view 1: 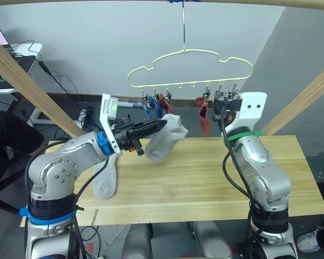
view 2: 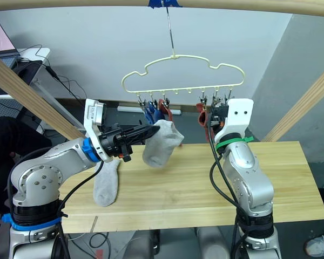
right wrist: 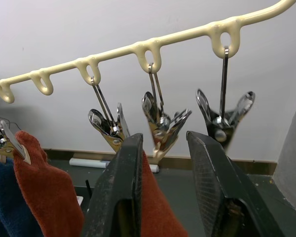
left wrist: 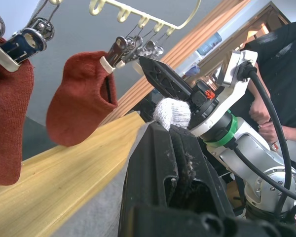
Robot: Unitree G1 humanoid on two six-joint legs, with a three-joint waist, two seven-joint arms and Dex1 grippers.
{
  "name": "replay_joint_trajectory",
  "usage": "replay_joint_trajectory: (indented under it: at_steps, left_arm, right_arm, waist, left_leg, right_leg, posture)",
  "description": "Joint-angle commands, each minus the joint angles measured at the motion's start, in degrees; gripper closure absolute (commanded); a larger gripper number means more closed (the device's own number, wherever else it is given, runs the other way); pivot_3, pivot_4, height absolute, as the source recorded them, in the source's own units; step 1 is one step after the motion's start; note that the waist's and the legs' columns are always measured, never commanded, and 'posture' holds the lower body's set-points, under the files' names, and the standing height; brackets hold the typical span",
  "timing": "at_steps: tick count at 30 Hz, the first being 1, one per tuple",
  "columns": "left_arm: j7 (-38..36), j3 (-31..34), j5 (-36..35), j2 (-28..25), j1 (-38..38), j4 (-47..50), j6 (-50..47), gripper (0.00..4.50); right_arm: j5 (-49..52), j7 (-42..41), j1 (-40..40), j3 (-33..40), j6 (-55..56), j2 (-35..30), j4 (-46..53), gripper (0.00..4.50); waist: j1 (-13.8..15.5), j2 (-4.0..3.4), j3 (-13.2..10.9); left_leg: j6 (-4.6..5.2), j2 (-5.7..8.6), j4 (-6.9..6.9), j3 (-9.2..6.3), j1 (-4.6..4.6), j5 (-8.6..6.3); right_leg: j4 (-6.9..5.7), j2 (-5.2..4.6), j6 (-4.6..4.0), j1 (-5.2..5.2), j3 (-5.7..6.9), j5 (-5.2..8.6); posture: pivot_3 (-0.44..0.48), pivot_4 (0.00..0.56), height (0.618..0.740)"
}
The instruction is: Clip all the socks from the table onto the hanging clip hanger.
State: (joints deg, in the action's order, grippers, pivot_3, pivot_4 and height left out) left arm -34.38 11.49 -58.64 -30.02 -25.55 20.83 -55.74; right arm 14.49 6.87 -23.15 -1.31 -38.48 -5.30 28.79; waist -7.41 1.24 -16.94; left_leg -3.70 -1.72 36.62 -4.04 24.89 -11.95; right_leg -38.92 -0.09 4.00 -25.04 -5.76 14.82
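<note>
Nearest: one light grey sock lies flat on the table, near-left, short of the near edge. I count that one as not yet hung.

Left gripper is lifted above the table's left-centre, fingers pinched tight on the cuff of the other grey sock, so the body hangs free and the cuff is presented toward the clips.

Right gripper is up at the right end of the clip hanger, fingers narrowly apart and straddling a free silver clip. I read that as ready to squeeze it open for the cuff.

Farthest: already clipped are two blue socks and a rust red sock left of centre, and another rust red sock right of centre. Hanger hook is over the top pole.
</note>
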Motion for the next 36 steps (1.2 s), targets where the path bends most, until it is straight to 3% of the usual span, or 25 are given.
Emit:
replay_joint_trajectory:
  at_steps: [1, 6, 32, 36]
  left_arm:
    - [-0.1, 0.6, -1.2, -0.6, -0.3, 2.4, 1.0, 4.5]
    - [0.0, 0.5, -0.9, -0.5, -0.4, 2.3, 1.2, 4.5]
    - [0.6, 0.6, -0.8, -0.5, 0.3, 2.9, 1.4, 4.5]
    - [0.6, 0.6, -0.8, -0.6, 0.4, 2.8, 1.5, 4.5]
  right_arm:
    - [-1.1, -0.4, -0.8, 0.5, 1.3, 0.4, 1.1, 3.07]
    - [-1.8, -0.4, -1.7, 0.7, 1.3, 1.2, 0.4, 1.5]
    - [-4.8, -0.9, -3.0, 1.9, 2.7, 3.4, -1.7, 1.5]
    - [-4.9, -1.0, -3.0, 1.9, 2.6, 3.4, -1.7, 2.4]
  waist:
    - [0.0, 0.0, 0.0]
    - [0.0, 0.0, 0.0]
    - [0.1, 0.0, 0.0]
    - [0.1, 0.0, 0.0]
  left_leg:
    - [0.0, 0.0, 0.0, 0.0, 0.0, 0.0]
    - [0.0, 0.0, 0.0, -0.01, 0.0, 0.0]
    - [0.0, 0.0, -0.01, -0.01, 0.0, 0.0]
    - [0.0, 0.0, -0.02, -0.01, 0.0, 0.0]
  right_leg:
    - [0.0, 0.0, 0.0, 0.0, 0.0, 0.0]
    - [-0.01, 0.0, 0.0, 0.0, 0.02, 0.0]
    - [0.0, 0.0, 0.0, 0.0, 0.02, 0.0]
    - [0.0, 0.0, 0.0, 0.0, 0.02, 0.0]
  posture:
    - [-0.118, 0.287, 0.74]
    - [-0.117, 0.288, 0.74]
    - [-0.111, 0.288, 0.74]
    - [-0.112, 0.289, 0.74]
